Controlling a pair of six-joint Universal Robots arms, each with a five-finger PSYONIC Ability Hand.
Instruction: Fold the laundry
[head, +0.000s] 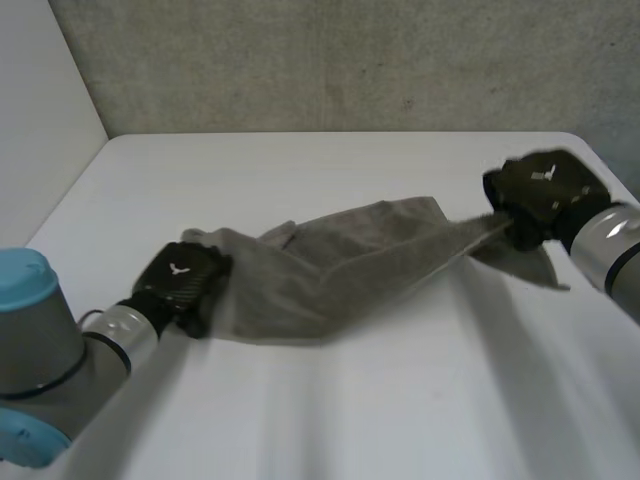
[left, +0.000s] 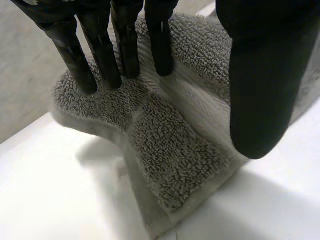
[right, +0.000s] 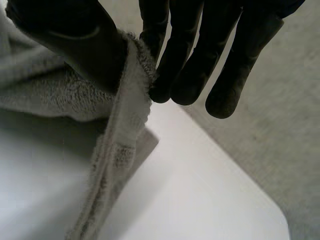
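1. Nearest, the left arm (head: 50, 340) ended in the left hand (head: 185, 280), straight fingers (left: 125, 45) and thumb pinching a ridge at the grey towel (head: 350, 265) end.
2. The right hand (head: 540, 195) pinched the opposite corner between thumb and fingertips, above the white table (head: 400, 400).
3. Between both hands, the towel was stretched.

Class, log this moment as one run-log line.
left hand: pinching towel end | right hand: pinching opposite end | towel: stretched between hands, not yet folded
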